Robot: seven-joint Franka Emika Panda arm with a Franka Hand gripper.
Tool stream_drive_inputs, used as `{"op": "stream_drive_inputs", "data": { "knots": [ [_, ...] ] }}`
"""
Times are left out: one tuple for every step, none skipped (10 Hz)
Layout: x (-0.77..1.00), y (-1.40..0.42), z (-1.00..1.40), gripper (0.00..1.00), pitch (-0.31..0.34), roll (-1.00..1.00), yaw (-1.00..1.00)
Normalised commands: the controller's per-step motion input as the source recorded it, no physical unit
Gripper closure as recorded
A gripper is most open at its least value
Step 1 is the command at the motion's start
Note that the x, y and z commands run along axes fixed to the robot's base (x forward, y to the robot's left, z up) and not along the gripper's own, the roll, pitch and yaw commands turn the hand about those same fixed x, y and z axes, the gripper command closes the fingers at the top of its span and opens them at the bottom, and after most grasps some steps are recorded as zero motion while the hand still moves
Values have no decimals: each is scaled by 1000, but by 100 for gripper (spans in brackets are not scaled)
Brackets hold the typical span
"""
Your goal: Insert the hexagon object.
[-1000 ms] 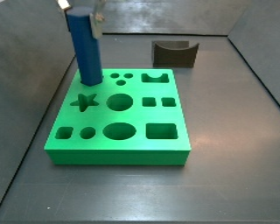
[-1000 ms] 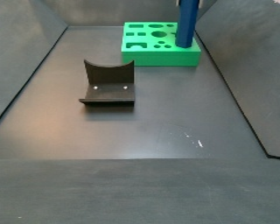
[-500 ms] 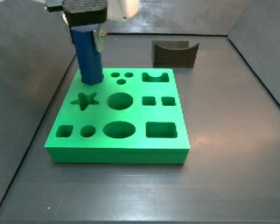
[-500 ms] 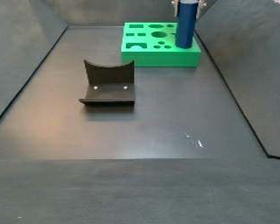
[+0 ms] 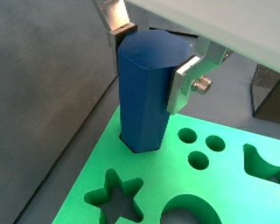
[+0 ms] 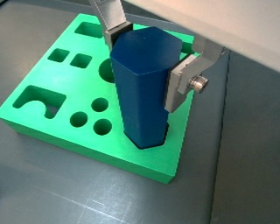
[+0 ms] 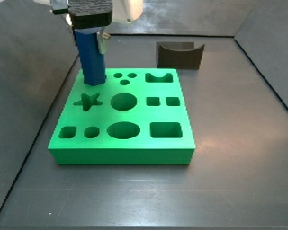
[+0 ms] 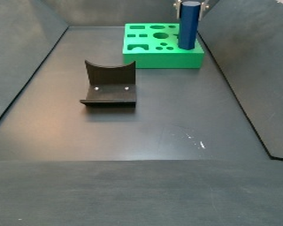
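Observation:
The hexagon object (image 5: 146,105), a tall blue faceted rod, stands upright with its lower end in the hexagonal hole at a corner of the green board (image 5: 166,175). My gripper (image 5: 152,57) is shut on the rod's upper part, one silver finger (image 5: 184,79) pressed on each side. In the wrist view from the outer side, the gripper (image 6: 149,61) holds the rod (image 6: 143,105) over the board's corner (image 6: 66,87). In both side views the rod (image 7: 90,61) (image 8: 189,26) rises from the board (image 7: 122,157) (image 8: 168,60) under the gripper (image 7: 89,36) (image 8: 189,4).
A dark brown block with a curved notch (image 7: 180,56) (image 8: 109,86) lies on the grey floor away from the board. The board has several other shaped holes, among them a star (image 7: 87,103) and circles. Grey walls enclose the floor.
My gripper has come down with the rod. The rod's lower end now sits deeper in the board's corner hole, and less blue shows above the board.

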Motion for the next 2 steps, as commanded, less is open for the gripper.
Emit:
{"op": "stream_drive_inputs", "data": {
  "knots": [
    [0,0,-129,100,-57,-131,0],
    [0,0,0,100,0,0,0]
  ]
}}
